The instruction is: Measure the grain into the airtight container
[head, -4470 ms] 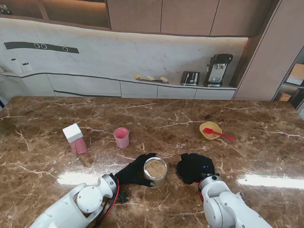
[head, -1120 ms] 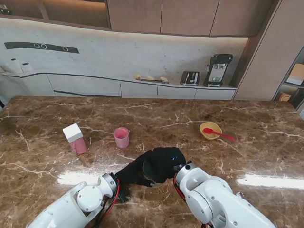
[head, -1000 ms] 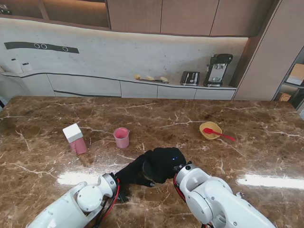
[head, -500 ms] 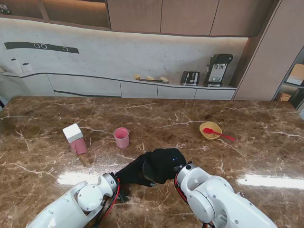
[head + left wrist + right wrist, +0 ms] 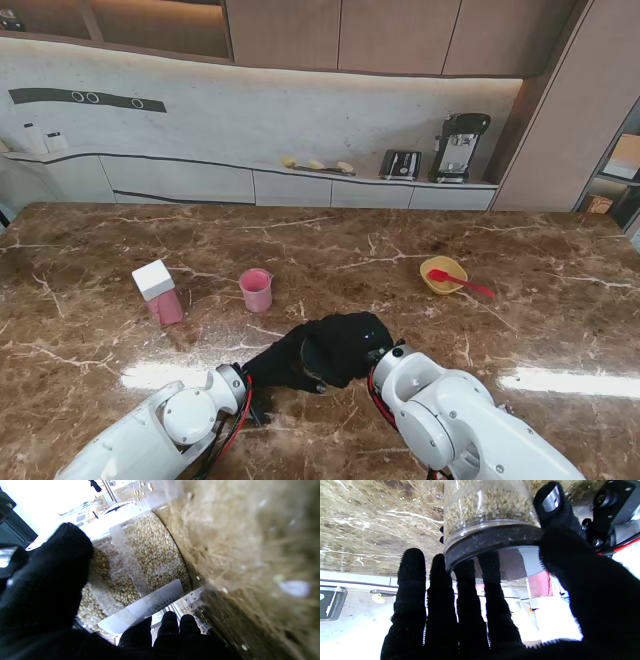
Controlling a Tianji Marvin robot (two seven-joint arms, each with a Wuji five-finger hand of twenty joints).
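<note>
Glossy marble table (image 5: 560,330); clear plastic container (image 5: 485,507); knit-cloth fingers (image 5: 411,585).

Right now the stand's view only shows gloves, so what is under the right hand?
Under the right hand sits the lid on the clear jar of grain, gripped by the left hand. Whether the lid is fully sealed is hidden.

The clear airtight container (image 5: 487,507) is standing upright on the marble, low and center in the stand view, nearly full of pale brown grain (image 5: 155,552). A black-rimmed clear lid (image 5: 495,542) is sitting on its mouth. A white label (image 5: 145,605) is showing on its wall.
</note>
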